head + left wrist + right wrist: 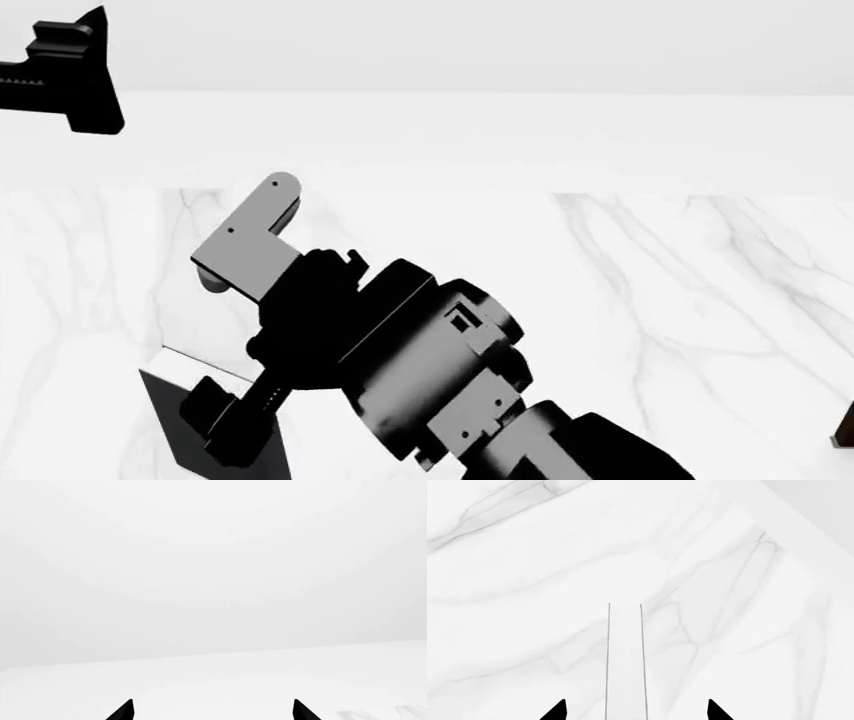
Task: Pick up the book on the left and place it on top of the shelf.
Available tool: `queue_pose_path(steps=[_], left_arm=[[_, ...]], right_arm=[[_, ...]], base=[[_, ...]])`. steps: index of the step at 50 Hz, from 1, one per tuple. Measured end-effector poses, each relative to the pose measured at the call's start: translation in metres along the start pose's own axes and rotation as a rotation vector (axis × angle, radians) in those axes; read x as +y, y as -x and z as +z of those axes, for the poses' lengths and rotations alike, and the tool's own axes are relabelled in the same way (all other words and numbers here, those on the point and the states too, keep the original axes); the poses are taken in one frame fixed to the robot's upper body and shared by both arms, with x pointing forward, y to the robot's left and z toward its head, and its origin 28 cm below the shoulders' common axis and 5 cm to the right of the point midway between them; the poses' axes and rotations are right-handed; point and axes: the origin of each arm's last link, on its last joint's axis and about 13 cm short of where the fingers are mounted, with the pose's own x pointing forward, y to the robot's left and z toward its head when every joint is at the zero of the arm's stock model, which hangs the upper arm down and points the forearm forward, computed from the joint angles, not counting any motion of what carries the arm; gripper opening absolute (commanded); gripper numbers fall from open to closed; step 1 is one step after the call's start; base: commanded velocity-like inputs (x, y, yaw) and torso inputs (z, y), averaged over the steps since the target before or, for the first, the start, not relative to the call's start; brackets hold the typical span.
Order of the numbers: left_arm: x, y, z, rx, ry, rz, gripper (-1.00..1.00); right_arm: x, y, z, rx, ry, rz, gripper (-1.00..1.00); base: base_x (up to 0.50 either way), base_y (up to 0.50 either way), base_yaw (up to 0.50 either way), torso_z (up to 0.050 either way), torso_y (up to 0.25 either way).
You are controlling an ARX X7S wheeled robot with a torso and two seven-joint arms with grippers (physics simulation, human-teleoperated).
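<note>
Right claw [227, 340] straddles the black-covered rectangular book with white page edges [167, 415] at the near left of the white marble counter [667, 300]; in the right wrist view its dark fingertips [557, 711] stand apart either side of the book's pale edge [625, 665], not clenched on it. Left claw [212, 711], raised far left, spreads released over bare white

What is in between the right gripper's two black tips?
The book, edge-on, white pages showing. It sits between the open jaws of the right gripper, with bare table either side. The right wrist view shows it.
</note>
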Motion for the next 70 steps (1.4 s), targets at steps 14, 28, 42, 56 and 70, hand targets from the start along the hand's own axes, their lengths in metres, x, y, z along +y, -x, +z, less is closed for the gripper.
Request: queue_pose_path(steps=[14,28,42,56,70], left_arm=[[0.001,0.001,0.000,0.000,0.000,0.003,1.00],[0.002,0.003,-0.002,0.002,0.001,0.007,1.00],[0.004,0.004,-0.004,0.005,0.004,0.011,1.00],[0.004,0.005,-0.006,0.007,0.004,0.003,1.00],[0.003,0.005,-0.010,0.017,-0.005,-0.011,1.00]], right_arm=[[0.007,-0.017,-0.021,0.076,-0.019,0.018,1.00],[0.007,-0.019,-0.033,0.129,-0.047,-0.013,1.00],[0.009,-0.021,-0.038,0.139,-0.048,-0.006,1.00],[0.011,-0.023,-0.035,0.109,-0.039,0.007,1.00],[0.011,-0.024,-0.034,0.089,-0.026,0.006,1.00]], base=[[0.00,0.00,0.00,0.000,0.000],[0.00,0.00,0.00,0.000,0.000],[0.00,0.00,0.00,0.000,0.000],[0.00,0.00,0.00,0.000,-0.027],[0.00,0.00,0.00,0.000,-0.142]])
